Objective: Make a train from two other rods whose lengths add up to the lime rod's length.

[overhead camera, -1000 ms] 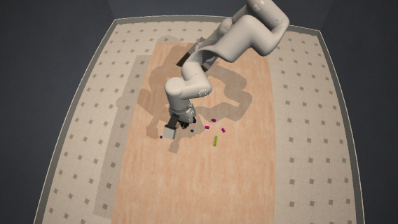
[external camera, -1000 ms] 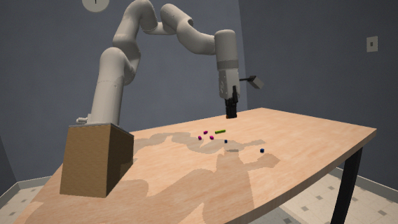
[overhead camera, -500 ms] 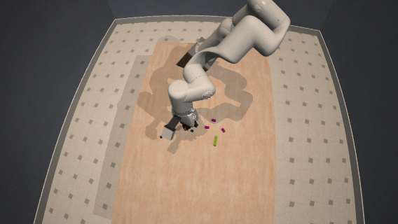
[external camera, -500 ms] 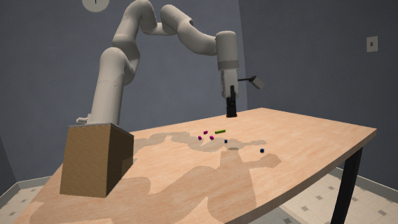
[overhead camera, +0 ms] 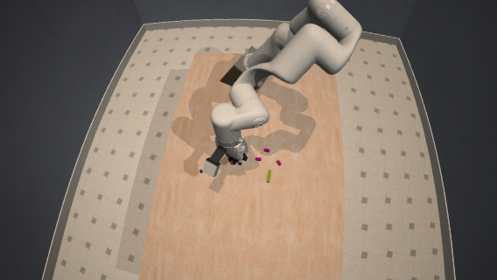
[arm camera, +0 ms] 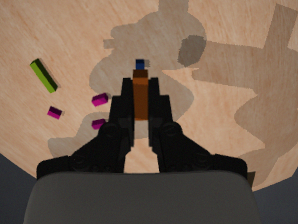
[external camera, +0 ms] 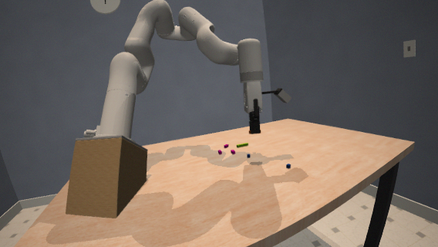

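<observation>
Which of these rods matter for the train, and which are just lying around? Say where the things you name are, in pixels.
Belong to the job:
- orange rod (arm camera: 141,100), held in the gripper (overhead camera: 239,161) (external camera: 254,132) (arm camera: 141,93)
- lime rod (overhead camera: 269,176) (external camera: 242,145) (arm camera: 43,76), the measure
- one blue rod, either one

Lying about:
- three magenta rods
- the other blue rod

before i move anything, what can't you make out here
- Orange rod: its sides, covered by the gripper in the wrist view
- Far blue rod: outside the wrist view's edge
- Clock: top cut off, exterior view

Gripper pinched nearly shut!

The arm (overhead camera: 306,48) (external camera: 154,23) arches over, gripper (overhead camera: 238,159) (external camera: 254,132) (arm camera: 141,93) pointing down above the table.
</observation>
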`<state>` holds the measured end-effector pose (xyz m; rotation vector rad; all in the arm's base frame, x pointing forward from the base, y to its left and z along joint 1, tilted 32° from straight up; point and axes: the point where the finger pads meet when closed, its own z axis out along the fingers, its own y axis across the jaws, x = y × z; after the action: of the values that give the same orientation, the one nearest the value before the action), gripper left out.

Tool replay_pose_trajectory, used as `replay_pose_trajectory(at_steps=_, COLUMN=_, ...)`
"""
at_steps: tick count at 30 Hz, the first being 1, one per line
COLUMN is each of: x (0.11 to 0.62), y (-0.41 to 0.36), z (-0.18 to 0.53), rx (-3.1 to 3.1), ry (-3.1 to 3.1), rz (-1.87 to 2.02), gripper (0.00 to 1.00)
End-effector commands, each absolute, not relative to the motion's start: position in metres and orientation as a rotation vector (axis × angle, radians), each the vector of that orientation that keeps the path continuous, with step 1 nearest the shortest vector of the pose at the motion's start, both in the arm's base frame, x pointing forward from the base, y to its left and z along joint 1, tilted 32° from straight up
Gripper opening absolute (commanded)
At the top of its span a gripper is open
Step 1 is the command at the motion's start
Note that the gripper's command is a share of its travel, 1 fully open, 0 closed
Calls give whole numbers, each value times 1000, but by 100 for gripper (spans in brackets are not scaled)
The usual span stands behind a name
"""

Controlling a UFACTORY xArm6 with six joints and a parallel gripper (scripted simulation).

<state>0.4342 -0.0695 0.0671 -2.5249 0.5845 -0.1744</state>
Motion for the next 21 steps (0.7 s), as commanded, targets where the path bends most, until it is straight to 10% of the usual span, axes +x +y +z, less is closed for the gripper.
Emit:
replay_pose_trajectory(at_steps=1, x=439, y=-66, z=60, rx=-2525, ry=585, rz=-182, gripper=4)
replay_pose_trajectory(at_steps=21, x=454, y=-37, z=8, rx=-2525, ry=585, rz=-182, gripper=4)
